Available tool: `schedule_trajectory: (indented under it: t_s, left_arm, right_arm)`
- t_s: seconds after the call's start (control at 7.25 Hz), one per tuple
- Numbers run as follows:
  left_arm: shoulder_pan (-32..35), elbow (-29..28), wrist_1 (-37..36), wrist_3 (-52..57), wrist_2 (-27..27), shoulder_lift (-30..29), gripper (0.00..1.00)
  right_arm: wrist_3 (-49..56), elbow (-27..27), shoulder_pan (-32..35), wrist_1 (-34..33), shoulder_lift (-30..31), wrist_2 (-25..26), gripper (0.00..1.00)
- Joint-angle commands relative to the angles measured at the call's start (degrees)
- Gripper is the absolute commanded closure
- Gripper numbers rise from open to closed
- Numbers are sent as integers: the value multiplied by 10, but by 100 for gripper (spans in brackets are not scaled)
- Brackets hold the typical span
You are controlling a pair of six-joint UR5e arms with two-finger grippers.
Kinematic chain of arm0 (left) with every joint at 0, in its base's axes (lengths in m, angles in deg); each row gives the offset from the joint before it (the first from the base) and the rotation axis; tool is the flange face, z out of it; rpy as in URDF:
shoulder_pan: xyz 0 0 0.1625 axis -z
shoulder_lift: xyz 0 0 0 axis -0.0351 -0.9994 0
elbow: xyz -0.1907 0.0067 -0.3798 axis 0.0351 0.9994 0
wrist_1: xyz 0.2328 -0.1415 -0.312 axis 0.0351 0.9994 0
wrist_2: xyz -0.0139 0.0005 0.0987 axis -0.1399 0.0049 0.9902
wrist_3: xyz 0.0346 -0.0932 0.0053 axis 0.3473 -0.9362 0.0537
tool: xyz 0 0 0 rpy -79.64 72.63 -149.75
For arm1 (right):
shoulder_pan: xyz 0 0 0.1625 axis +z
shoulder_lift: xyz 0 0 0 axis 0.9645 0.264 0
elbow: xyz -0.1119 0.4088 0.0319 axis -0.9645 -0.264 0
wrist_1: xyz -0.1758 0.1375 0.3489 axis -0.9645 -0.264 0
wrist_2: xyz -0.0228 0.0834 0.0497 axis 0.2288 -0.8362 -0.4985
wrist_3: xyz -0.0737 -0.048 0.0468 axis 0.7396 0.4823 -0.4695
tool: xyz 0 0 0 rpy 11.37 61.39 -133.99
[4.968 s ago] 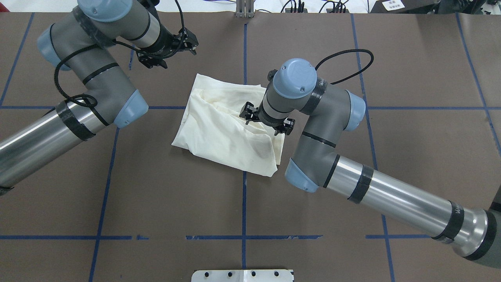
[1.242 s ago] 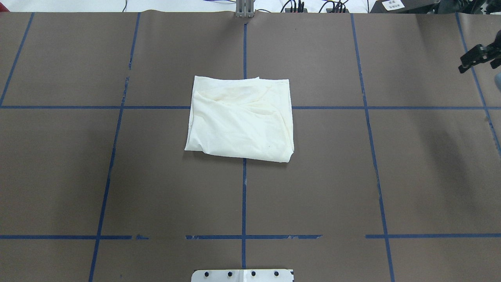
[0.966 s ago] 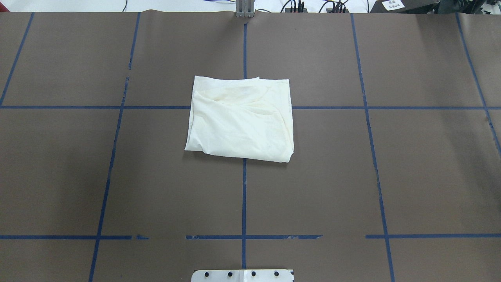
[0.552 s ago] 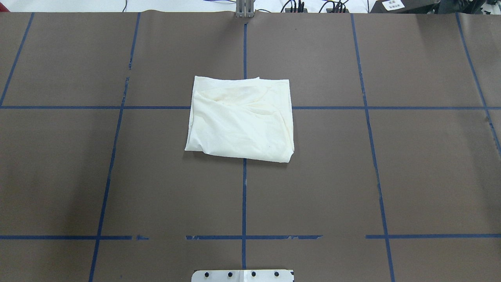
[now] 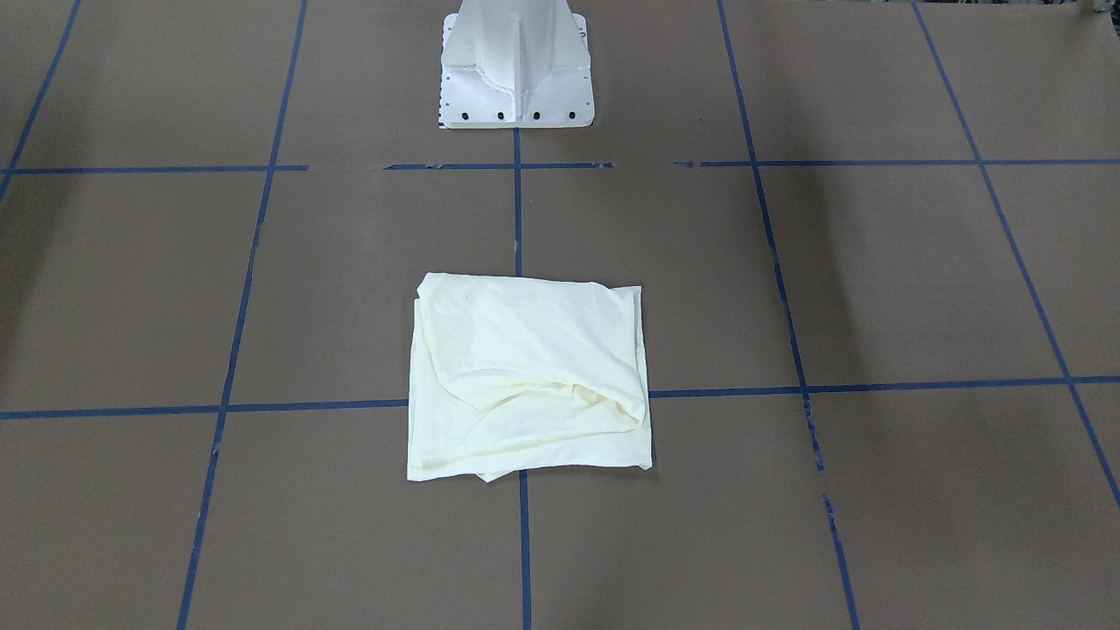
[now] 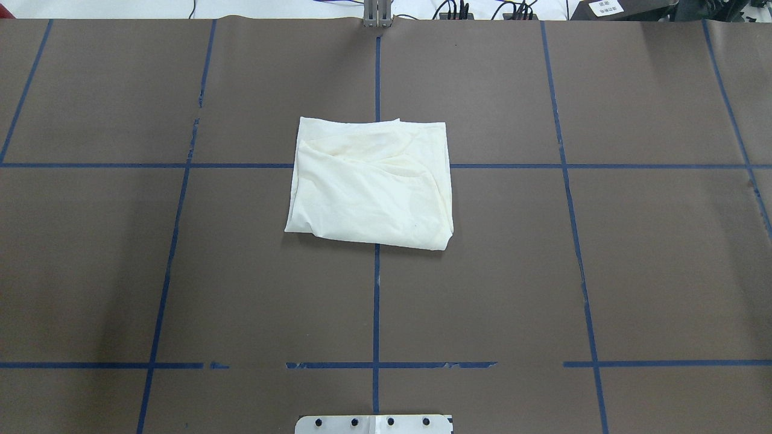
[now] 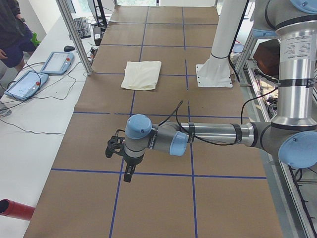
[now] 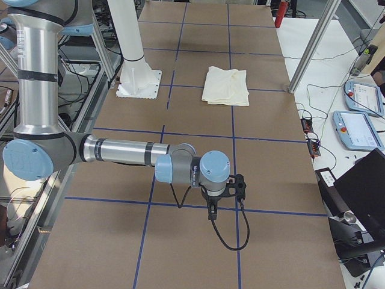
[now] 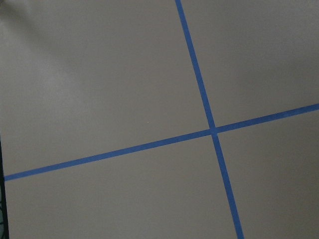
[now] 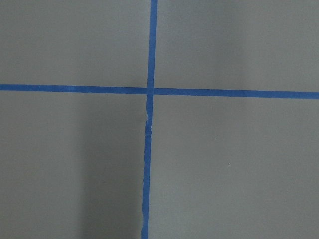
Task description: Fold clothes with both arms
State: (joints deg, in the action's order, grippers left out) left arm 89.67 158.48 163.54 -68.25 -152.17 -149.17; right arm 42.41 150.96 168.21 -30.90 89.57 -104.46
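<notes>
T-shirt [image 6: 371,184]: lies folded in a rough rectangle, plain side up, on the middle of the table [image 6: 603,271], across blue tape lines [image 6: 375,301]. Left gripper [image 7: 128,176], right gripper [image 8: 212,214]: hang over opposite table ends, well apart from it; both wide open.

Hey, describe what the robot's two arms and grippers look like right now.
The left arm and right arm are round tubes, polished silver on the long sections and grey at the joints, with light blue joint caps and black bands. A black cable loops off each wrist. The left gripper and right gripper are small and black; both are wide open.
</notes>
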Motion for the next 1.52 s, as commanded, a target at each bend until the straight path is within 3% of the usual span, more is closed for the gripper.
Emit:
schedule_trajectory:
  t_s: [0.0, 0.28, 1.38]
  left_arm:
    - [-43, 10, -6, -105, -26, 4, 0]
    - [-64, 33, -6, -116, -24, 6, 0]
    - [-63, 32, -6, -110, -20, 13, 0]
  right_arm:
    - [-30, 6, 0, 3, 0, -4, 0]
    - [-31, 9, -1, 3, -2, -2, 0]
    - [-41, 9, -11, 5, 0, -1, 0]
